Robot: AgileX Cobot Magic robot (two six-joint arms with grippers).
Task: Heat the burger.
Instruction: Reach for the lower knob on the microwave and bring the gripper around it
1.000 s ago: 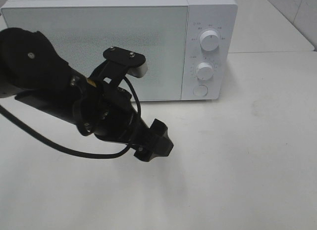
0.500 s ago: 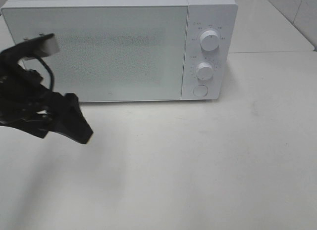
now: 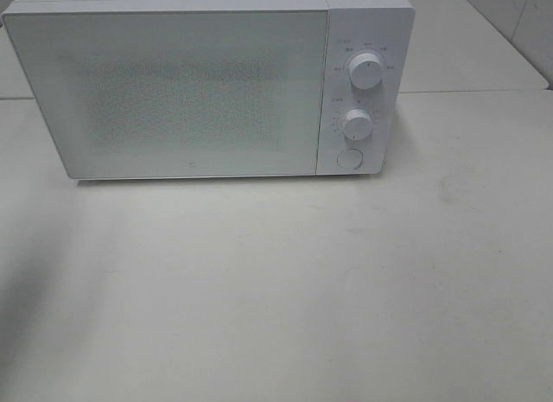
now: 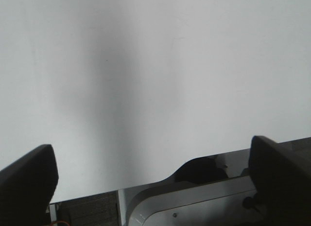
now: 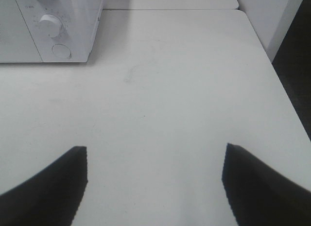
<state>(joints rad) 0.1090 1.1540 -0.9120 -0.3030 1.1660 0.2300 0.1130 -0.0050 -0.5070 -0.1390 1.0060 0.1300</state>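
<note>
The burger is out of view; no plate shows either. A white microwave stands at the back of the table with its frosted door shut, and its inside cannot be seen. It has two white knobs and a round button on its right panel. Its knob corner also shows in the right wrist view. No arm shows in the exterior high view. My left gripper is open and empty over bare white tabletop. My right gripper is open and empty over the table, to the right of the microwave.
The white table stretches in front of the microwave. Its right edge drops to a dark floor in the right wrist view. A grey metal arm base sits at the table's edge in the left wrist view.
My left arm, which reached across the microwave door a second ago, has pulled back to the left and out of the exterior high view. The microwave has not moved.
</note>
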